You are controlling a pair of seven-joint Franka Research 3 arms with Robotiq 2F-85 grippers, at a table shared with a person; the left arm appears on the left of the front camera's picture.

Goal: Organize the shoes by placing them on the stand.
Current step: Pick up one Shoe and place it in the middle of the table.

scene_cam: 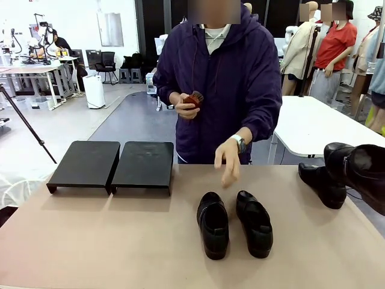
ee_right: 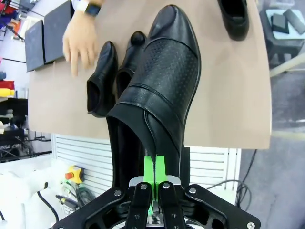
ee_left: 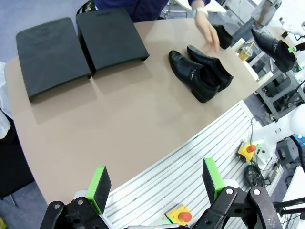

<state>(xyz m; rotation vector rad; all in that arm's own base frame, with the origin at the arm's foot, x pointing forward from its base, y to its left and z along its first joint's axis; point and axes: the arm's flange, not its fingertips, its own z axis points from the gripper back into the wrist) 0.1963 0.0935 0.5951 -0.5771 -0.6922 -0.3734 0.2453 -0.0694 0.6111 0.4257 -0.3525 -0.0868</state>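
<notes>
Sitting on the left part of the table, toward its far edge, the stand shows two black sloped panels side by side, almost touching, both bare. In the left wrist view, the left gripper hangs above the table's near edge, its green-padded fingers spread wide apart with nothing between them. At chest height a person's hand holds a small reddish-brown object that is too small to identify. Near the middle of the table two shoes lie soles down, close together and parallel, toes toward the far side: the left shoe and the right shoe. The person's other hand, a watch on its wrist, hovers open just beyond the right shoe's toe. Farther right, a third shoe rests on the table near its far edge. At the right edge the fourth shoe is held off the table by the right gripper, whose green pads are pinched on the side rim of its opening, the toe pointing away from the wrist.
</notes>
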